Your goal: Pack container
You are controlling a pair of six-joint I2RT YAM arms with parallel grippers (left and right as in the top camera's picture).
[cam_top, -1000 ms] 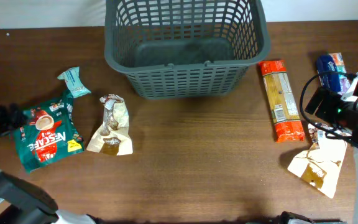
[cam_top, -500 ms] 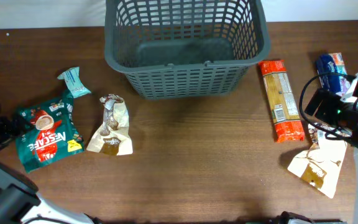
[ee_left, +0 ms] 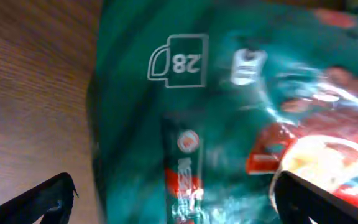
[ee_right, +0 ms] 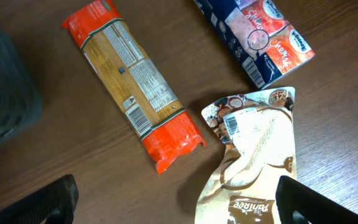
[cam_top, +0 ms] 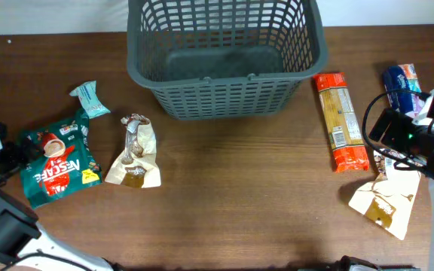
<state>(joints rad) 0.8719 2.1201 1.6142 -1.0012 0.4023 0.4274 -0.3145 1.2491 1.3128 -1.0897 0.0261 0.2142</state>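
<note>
Left gripper (ee_left: 179,200) is hovering jaws spread wide over the coffee bag (cam_top: 55,162), right gripper (ee_right: 179,202) is idling spread above the pasta pack (ee_right: 132,84), so I'm judging it needs a centred edge pinch and a lift clearing the rim of the empty basket (cam_top: 224,98) standing far centre.
</note>
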